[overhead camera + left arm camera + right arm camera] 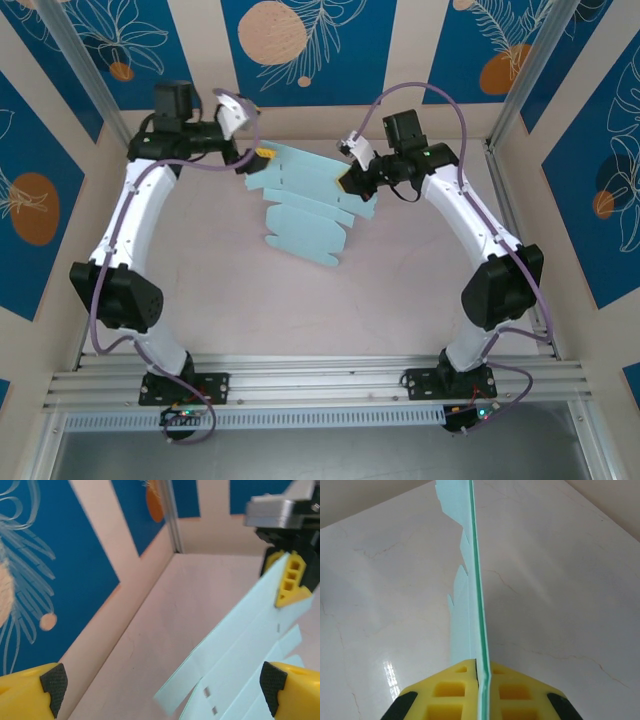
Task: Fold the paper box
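1. So far the box (305, 205) is not folded. It is a flat blue sheet with flaps, over the far middle of the table (300, 310).
2. No walls stand up yet, so I think nearly all the folding is left to do.
3. The right hand (352, 183) is shut tight on the right edge of the sheet and holds it well up off the table.
4. The left hand (257, 159) is wide open by the sheet's far left corner. It holds nothing.
5. Both arms bend in toward the middle.
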`<state>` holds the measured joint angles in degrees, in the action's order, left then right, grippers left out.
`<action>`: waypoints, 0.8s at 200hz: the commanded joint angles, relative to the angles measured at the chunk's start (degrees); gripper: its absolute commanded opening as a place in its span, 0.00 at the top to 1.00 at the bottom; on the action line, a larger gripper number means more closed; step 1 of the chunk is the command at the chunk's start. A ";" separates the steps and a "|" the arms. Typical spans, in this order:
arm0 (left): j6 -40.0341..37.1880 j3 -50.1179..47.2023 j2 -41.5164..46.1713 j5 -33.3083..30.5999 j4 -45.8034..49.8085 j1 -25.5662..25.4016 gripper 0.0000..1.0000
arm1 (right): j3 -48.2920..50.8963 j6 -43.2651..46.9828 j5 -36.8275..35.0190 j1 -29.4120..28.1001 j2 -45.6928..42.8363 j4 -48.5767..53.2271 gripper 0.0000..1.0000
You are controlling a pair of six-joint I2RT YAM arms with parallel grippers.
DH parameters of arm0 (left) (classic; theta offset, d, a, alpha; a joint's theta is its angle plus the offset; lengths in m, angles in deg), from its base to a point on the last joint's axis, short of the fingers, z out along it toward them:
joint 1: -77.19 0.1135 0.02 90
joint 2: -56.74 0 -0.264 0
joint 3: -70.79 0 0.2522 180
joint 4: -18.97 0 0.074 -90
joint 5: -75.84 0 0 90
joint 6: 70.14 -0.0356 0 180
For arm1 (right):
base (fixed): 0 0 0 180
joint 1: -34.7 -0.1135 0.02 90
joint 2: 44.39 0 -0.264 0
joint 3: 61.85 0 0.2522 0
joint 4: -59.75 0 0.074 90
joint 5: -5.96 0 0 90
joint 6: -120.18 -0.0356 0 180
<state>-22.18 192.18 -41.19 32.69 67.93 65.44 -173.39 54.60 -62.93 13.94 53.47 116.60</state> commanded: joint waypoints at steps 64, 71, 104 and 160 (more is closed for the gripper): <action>-17.46 6.78 -4.56 -7.99 17.25 -7.04 0.00 | -3.96 2.94 -3.68 -3.52 1.63 5.26 1.00; -17.70 7.26 -5.11 -8.11 17.82 -7.14 0.00 | -3.91 3.00 -3.70 -3.51 1.63 5.35 1.00; -19.37 11.73 -8.59 -8.18 22.45 -7.67 0.02 | -4.00 3.18 -3.70 -3.79 1.71 5.60 1.00; -21.58 20.04 -15.36 -9.51 29.47 -9.16 0.15 | -4.01 3.23 -3.32 -4.08 2.30 5.09 1.00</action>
<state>-40.96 208.53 -54.19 23.62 91.56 57.53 -175.66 56.88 -66.74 10.34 54.70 120.95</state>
